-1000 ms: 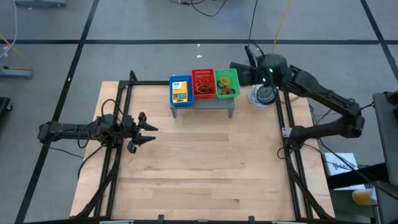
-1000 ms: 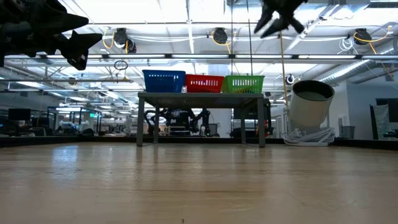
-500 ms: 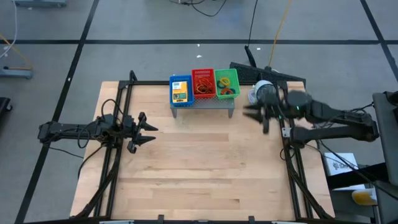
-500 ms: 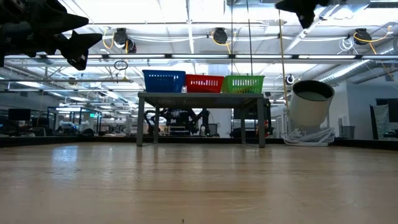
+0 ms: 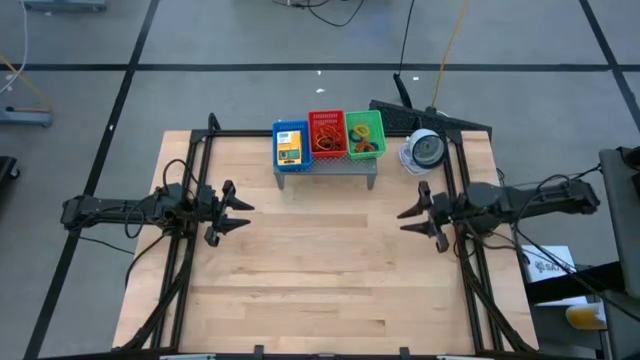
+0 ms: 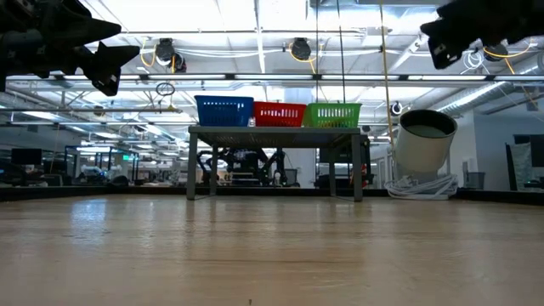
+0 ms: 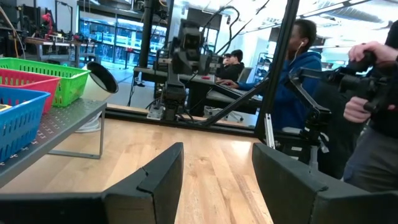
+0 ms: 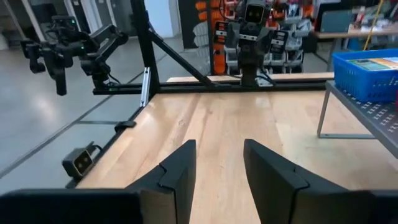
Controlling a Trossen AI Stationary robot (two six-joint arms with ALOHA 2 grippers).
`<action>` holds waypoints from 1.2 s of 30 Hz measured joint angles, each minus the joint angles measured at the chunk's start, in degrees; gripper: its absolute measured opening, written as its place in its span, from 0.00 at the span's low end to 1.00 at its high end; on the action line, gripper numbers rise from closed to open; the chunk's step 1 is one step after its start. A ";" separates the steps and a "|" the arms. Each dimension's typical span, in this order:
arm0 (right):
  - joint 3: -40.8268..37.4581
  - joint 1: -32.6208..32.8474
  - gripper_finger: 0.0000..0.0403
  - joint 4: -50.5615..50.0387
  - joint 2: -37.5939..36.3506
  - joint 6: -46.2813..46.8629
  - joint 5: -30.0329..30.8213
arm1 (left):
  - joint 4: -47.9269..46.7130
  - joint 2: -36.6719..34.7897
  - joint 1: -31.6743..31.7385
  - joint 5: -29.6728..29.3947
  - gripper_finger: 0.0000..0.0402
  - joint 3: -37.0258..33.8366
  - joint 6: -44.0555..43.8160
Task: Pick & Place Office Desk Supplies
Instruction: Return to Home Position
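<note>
**Both arms parked wide, three trays sitting on the shelf**

I am looking down on the wooden table (image 5: 320, 270); the grey perforated shelf (image 6: 276, 131) is standing at its far edge, about the middle. The left gripper (image 5: 245, 215) is hovering over the table's left side, fingers spread apart and holding nothing; the right gripper (image 5: 405, 220) is hovering over the right side, likewise spread and empty; both are keeping well apart from the shelf. On the shelf the blue tray (image 6: 224, 111), red tray (image 6: 280, 114) and green tray (image 6: 333, 115) are sitting side by side, left to right. The blue one is carrying a crayon box (image 5: 290, 152); the red one a tangle of rubber bands (image 5: 326, 138); the green one small rings (image 5: 363, 146).
</note>
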 joint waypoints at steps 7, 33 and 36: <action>-8.43 -0.09 0.32 4.76 -6.56 -5.15 0.78 | -0.01 0.01 0.00 0.00 0.50 0.00 -0.02; -20.21 -6.13 0.32 3.93 -24.13 -7.34 3.27 | 0.01 0.01 0.00 0.00 0.50 0.00 -0.02; -20.81 -6.13 0.32 4.04 -24.09 -7.43 3.24 | 0.01 0.01 -0.01 -0.01 0.50 0.00 -0.02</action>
